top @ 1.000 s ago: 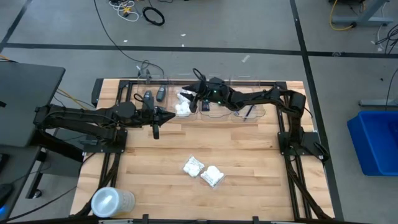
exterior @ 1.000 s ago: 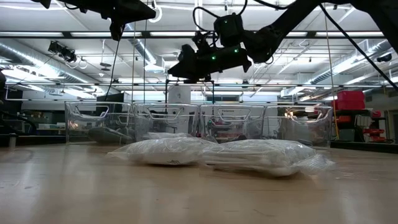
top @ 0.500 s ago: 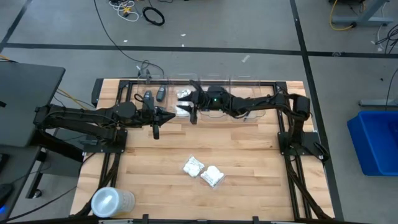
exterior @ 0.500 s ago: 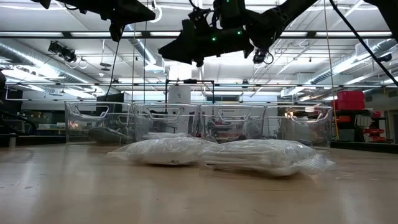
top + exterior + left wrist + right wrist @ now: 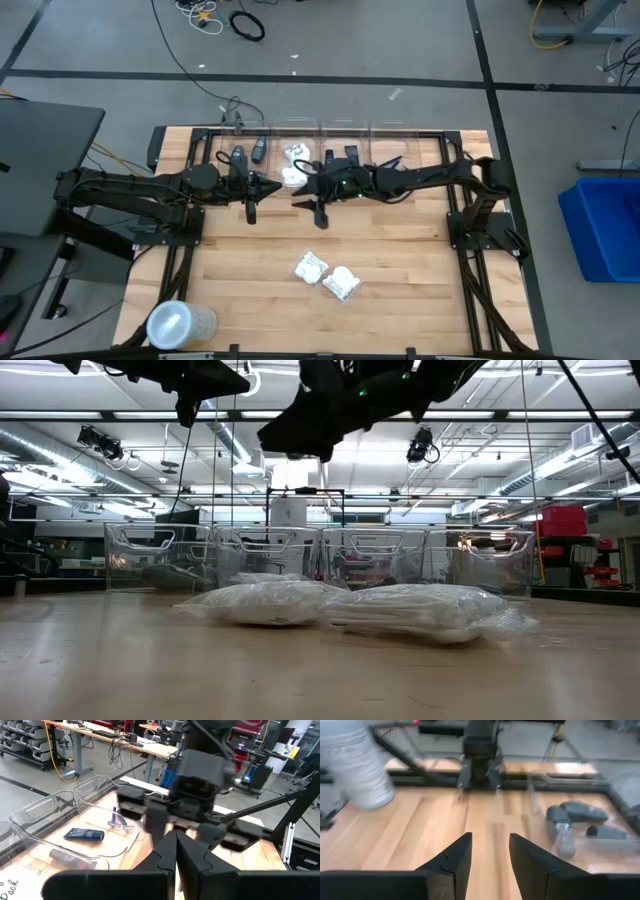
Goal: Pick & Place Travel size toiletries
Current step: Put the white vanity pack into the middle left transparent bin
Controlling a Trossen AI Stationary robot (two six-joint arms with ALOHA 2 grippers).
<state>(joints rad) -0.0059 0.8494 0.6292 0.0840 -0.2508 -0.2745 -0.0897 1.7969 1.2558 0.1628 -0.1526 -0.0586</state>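
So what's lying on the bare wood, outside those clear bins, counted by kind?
White crinkly packets: 2
Large translucent round plastic container: 1
Total: 3

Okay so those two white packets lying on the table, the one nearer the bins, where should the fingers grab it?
Come straight down on the white packet and pinch across its middle. It lies flat and puffy, with its neighbour touching one end, so the free long sides give room.
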